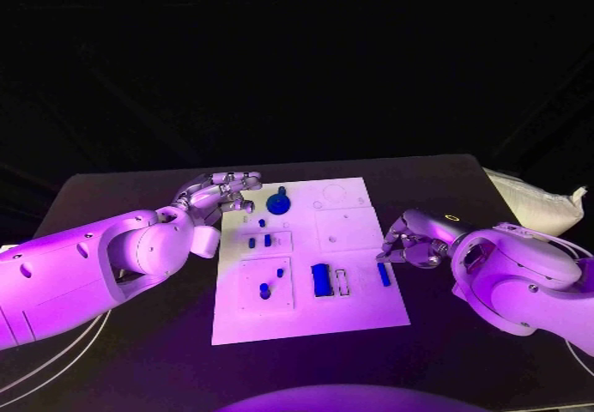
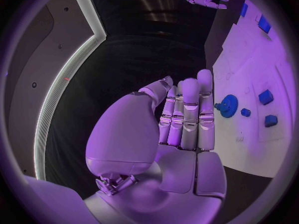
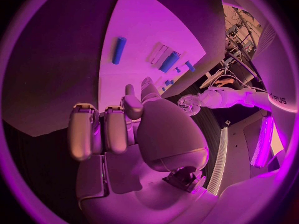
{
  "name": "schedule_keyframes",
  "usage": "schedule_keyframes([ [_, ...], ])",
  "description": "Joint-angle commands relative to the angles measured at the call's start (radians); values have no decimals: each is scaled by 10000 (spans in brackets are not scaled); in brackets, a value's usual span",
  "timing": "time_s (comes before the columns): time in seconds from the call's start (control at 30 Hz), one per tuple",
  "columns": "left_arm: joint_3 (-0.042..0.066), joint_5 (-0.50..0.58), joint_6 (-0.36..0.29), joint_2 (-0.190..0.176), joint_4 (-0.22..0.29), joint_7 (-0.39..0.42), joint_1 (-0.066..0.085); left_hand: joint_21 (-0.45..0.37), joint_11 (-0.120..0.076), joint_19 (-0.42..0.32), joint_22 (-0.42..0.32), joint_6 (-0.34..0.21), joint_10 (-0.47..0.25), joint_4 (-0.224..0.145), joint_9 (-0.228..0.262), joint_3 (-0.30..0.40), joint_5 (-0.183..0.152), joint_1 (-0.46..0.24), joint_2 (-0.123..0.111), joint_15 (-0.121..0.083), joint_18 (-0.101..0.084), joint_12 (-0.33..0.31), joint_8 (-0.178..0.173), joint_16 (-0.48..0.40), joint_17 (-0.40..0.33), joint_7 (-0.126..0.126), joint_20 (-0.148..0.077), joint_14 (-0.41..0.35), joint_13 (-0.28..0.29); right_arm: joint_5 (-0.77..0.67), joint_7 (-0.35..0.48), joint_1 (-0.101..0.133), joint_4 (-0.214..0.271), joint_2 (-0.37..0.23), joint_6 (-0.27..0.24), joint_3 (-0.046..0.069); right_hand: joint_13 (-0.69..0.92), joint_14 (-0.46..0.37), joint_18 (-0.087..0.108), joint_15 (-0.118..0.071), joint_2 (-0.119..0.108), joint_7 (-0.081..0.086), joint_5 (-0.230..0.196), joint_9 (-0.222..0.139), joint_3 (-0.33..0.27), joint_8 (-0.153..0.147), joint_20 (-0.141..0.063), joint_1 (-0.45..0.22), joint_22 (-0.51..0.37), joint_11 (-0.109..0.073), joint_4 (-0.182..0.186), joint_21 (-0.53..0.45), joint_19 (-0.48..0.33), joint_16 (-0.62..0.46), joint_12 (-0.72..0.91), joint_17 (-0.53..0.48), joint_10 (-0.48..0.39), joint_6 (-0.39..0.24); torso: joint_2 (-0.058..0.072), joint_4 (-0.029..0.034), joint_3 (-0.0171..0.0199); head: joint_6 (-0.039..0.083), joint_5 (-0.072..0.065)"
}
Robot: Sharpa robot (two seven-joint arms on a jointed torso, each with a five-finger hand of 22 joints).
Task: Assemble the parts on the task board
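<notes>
Task board (image 1: 353, 322): white plate at the centre of the black table (image 1: 148, 352), long axis running near to far
Left hand (image 1: 221, 196): at the board's far left corner, fingers straight and held together, nothing gripped; in the left wrist view the fingers (image 2: 189, 115) point up beside the board, clear of the parts
Right hand (image 1: 415, 245): just off the board's right edge, fingers curled inward over the table, nothing visible in its hold
Gear part (image 1: 279, 204): round blue toothed piece with a short stem, on the far left of the board, just beside the left hand's fingertips, not touching
Rectangular block (image 1: 321, 280): blue, upright in the near middle of the board
Slim bar (image 1: 384, 275): blue, lying near the board's right edge, close to the right hand
Small pieces (image 1: 265, 290): several blue pieces set in the left-hand recess panels
</notes>
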Motion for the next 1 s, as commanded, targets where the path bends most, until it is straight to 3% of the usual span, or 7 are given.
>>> schedule_keyframes([
  [0.03, 6, -53, 212, 19, 22, 41, -1, -42, 13, 76, -9, -61, -91, 3, -14, -50, -6, 62, 17, -11, 25, 37, 69, -23, -14, 23, 3, -70, -4, -143, 95, -78, -183, 50, 270, -17, 18, 487, -50, 108, 12, -1, 66, -30, 33, -91, 69, 18, 10, 40, 54, -39, -30, -19, -49, 9, -48, -38, 7, 15, 5, -1, -46],
  [0.43, 6, -73, 220, 8, 31, 37, -3, -55, 8, 78, -17, -59, -96, -25, -11, -42, 1, 109, 46, -15, 27, 65, 84, -21, -26, 19, 2, -82, -2, -786, -216, -494, -776, 456, 1151, -44, -200, 469, -31, 122, -143, -14, 337, -121, -110, -212, 99, -302, -59, 44, 349, -87, -79, -75, -389, -45, -161, 169, 1, 42, -3, -1, -127],
  [1.0, 6, -75, 228, 0, 13, 26, -8, -57, 7, 79, -18, -58, -97, -29, -11, -39, 2, 118, 54, -16, 28, 69, 86, -21, -28, 19, 1, -83, -2, -1816, -382, -569, -973, 687, 1893, -46, -315, 463, -23, 129, -388, -9, 35, -153, -235, -280, 107, -410, -93, 52, 495, -118, -106, -99, -566, -50, -203, 245, -1, 36, -4, -39, -114],
])
